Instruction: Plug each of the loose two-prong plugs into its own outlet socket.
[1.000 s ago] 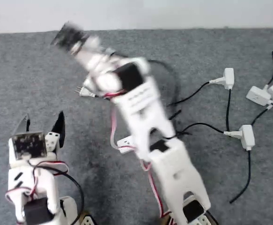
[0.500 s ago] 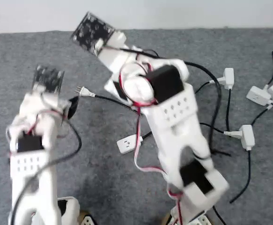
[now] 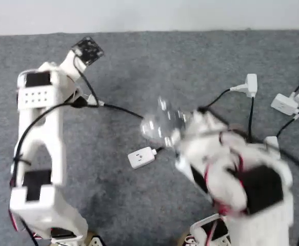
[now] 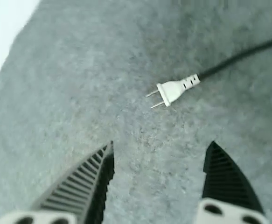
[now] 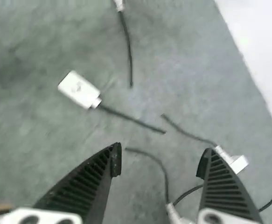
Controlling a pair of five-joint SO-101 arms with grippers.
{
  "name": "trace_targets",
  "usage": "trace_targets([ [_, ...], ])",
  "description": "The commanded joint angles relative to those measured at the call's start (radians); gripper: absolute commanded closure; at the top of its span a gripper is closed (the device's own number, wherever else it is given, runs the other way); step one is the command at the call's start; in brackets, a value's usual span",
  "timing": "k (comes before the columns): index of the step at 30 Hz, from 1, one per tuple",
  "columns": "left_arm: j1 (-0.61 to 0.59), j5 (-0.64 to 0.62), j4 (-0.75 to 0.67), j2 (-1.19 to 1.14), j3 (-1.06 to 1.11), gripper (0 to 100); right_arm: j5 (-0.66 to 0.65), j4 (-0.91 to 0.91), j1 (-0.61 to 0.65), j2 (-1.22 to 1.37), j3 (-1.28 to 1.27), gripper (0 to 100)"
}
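A white two-prong plug lies loose on the grey carpet with its black cable trailing away. My left gripper hangs open just short of it, nothing between its fingers. From above, the left arm stretches to the far left, its gripper right beside that plug. A white outlet socket lies mid-carpet, also the outlet socket under my right gripper, which is open and empty. The right arm's gripper is blurred at the centre.
More white plugs and sockets with black cables lie at the right: one at the back, a pair by the right edge, another nearer. Black cable crosses the middle. A white wall borders the carpet's far edge.
My left arm has swung from the near left up to the plug at the far left. The right arm has pulled back from that plug toward the centre right.
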State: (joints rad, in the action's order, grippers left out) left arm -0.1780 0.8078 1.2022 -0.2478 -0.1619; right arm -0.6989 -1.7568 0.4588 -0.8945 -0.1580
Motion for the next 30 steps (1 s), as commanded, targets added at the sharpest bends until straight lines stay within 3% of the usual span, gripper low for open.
trace_targets([
  [1, 0.018, 0.150, 0.120, -0.183, -0.262, 70, -0.011, -0.022, -0.013, -0.182, -0.232, 73.0],
  [8, 0.063, 0.288, 0.222, -0.451, -0.567, 67, -0.008, 0.067, -0.013, -0.447, -0.601, 73.0],
  [19, 0.141, 0.470, 0.402, -0.793, -1.081, 67, -0.015, 0.111, 0.035, -0.553, -0.654, 72.9],
  [30, 0.071, 0.562, 0.310, -0.925, -1.129, 67, -0.014, 0.107, 0.110, -0.562, -0.657, 73.1],
])
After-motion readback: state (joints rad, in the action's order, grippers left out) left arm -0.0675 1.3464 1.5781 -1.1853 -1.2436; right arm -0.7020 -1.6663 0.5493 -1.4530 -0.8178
